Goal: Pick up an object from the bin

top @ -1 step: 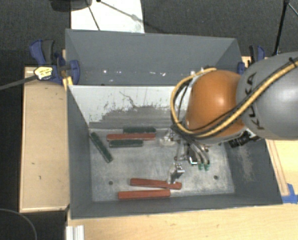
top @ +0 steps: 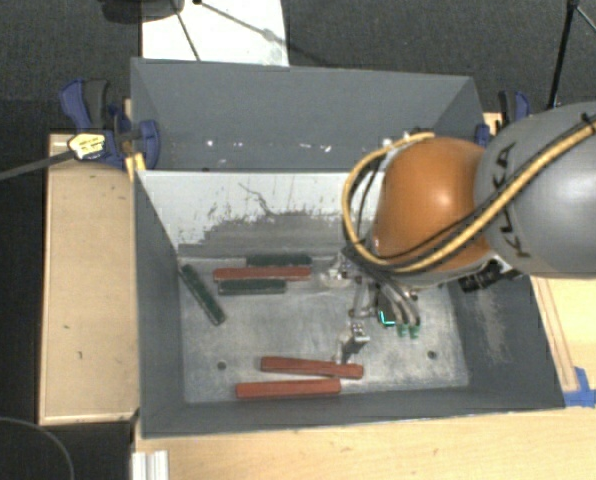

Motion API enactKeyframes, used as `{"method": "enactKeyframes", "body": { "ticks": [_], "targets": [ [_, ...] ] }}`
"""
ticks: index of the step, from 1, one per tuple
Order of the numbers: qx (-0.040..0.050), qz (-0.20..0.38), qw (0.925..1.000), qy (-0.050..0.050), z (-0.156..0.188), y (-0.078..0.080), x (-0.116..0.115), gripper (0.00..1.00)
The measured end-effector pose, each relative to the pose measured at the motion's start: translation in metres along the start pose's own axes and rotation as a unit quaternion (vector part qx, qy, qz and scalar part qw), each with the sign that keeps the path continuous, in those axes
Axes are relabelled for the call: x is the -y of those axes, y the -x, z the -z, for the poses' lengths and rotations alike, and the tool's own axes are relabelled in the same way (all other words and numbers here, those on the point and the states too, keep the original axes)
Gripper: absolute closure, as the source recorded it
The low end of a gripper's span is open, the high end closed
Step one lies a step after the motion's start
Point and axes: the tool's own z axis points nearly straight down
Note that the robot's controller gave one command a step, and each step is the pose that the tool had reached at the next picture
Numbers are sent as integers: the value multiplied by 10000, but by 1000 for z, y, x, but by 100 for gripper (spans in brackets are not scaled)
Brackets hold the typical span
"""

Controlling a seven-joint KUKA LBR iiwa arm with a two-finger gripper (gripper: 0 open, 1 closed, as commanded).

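The end effector [top: 355,344] stands low in the bin [top: 168,268], right of centre, with its tip at the right end of a red-brown bar [top: 303,367] that lies flat near the front wall. Whether it is open or closed cannot be told, nor any grasp confirmed. A second red-brown bar [top: 288,389] lies just in front. The dark green bars [top: 251,288] lie close together, at the rear left.

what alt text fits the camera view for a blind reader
The gripper hangs over one end of a red-brown stick near the grey bin's front; a second stick lies beside it, and dark green sticks lie further back.
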Motion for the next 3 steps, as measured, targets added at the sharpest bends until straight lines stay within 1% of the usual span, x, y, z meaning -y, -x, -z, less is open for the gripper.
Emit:
{"method": "enactKeyframes", "body": {
  "ticks": [1, 2, 3],
  "targets": [
    [29, 101, 9999, 10, -93, -14, -21, 100],
    [29, 91, 10000, 10, -93, -14, -21, 100],
    [0, 196, 9998, -1, 40, -15, -31, 100]
  ]
}}
